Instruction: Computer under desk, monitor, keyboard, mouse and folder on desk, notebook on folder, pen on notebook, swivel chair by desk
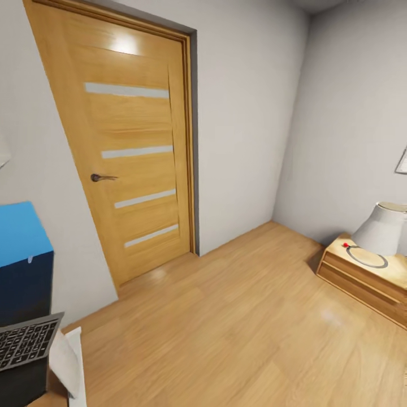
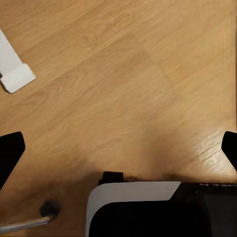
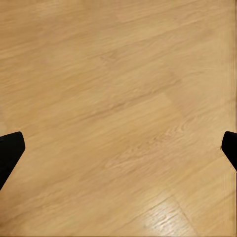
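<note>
Both the left gripper (image 2: 118, 148) and right gripper (image 3: 118, 148) hang open over the wooden floor (image 1: 237, 328); the keyboard (image 1: 25, 342) runs lengthwise along the surface's edge.

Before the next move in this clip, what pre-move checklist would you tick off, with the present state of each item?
1. Left gripper open, nothing between its fingertips: ok.
2. Right gripper open and empty over bare floor: ok.
3. Keyboard in sight at the head view's lower left: ok.
4. Keyboard next to the monitor: cannot tell.
5. Floor ahead free toward the closed door: ok.
6. Bedside cabinet with lamp apart from the arms: ok.
</note>
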Robot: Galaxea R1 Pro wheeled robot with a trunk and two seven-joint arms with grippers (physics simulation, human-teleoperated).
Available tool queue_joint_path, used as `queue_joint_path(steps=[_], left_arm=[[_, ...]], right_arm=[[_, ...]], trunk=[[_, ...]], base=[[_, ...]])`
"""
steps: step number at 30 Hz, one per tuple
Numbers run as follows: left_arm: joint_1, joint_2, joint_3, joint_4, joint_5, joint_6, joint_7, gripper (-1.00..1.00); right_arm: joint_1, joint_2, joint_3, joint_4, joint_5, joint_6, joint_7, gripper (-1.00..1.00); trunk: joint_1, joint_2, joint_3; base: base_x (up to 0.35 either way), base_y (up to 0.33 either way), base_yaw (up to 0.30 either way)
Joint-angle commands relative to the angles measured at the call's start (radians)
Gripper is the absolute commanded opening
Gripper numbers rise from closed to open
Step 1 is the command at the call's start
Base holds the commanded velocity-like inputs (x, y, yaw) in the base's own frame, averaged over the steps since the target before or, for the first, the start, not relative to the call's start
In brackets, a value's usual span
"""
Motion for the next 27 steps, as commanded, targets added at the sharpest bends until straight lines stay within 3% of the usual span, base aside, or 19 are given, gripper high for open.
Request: queue_joint_path(steps=[1,27], left_arm=[[0.000,0.000,-0.002,0.000,0.005,-0.003,0.001,1.00],[0.000,0.000,-0.002,0.000,0.005,-0.003,0.001,1.00]], right_arm=[[-0.001,0.000,0.000,0.001,0.004,-0.003,0.000,1.00],[-0.001,0.000,-0.001,0.001,0.003,-0.003,0.000,1.00]], trunk=[[0.001,-0.001,-0.001],[0.001,-0.001,-0.001]], base=[[0.327,0.000,-0.214],[0.327,0.000,-0.026]])
